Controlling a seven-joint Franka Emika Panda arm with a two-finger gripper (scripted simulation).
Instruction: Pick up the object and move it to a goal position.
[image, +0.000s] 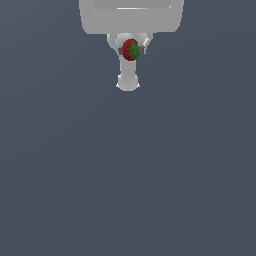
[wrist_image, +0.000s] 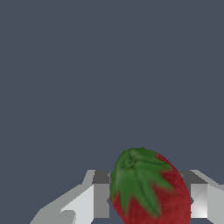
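Note:
The object is a small red strawberry (image: 131, 49) with a green leafy patch. In the exterior view it sits between the fingers of my white gripper (image: 131, 50), near the top centre. The arm's white body fills the top edge above it. In the wrist view the strawberry (wrist_image: 151, 188) looks large, leaves facing the camera, with a grey finger pad (wrist_image: 101, 194) pressed on one side and another (wrist_image: 197, 199) on the other. The gripper (wrist_image: 150, 197) is shut on it, held off the floor.
A plain dark grey-blue floor (image: 128, 175) fills both views. No other objects, containers or edges show.

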